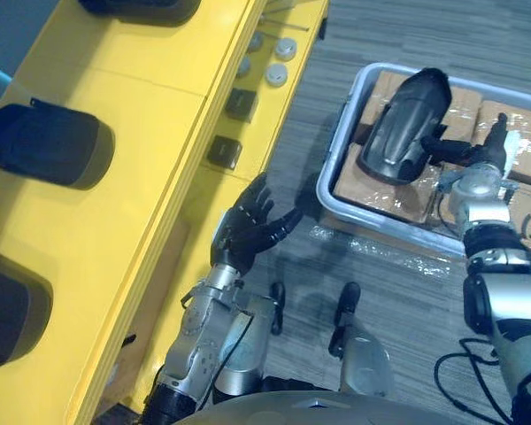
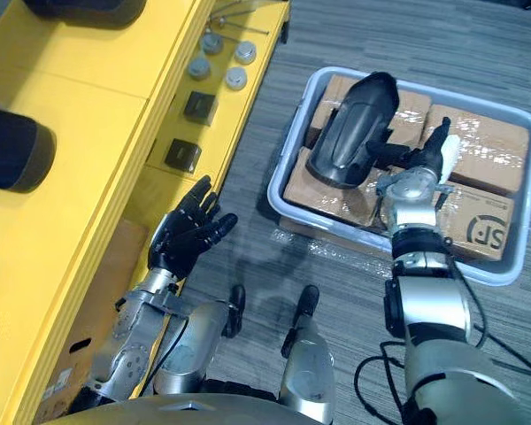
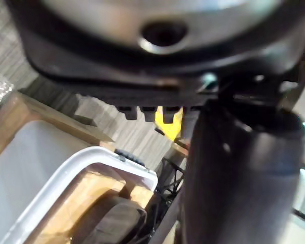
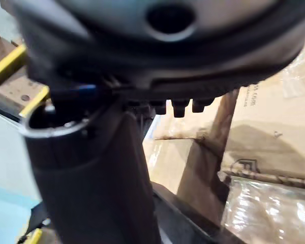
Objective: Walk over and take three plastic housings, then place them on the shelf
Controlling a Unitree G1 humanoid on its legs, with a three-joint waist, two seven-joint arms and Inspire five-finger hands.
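Housing lies on the boxes in the tray, handy beside the shelf. Right hand reaches its side, seemingly for a grasp; whether its fingers grip, I cannot tell. Left hand hangs open by the shelf, free to help.

1 housing at right hand: hold unreadable, contact blurred. 3 shelf housings outboard of left hand: cut by picture's edge.
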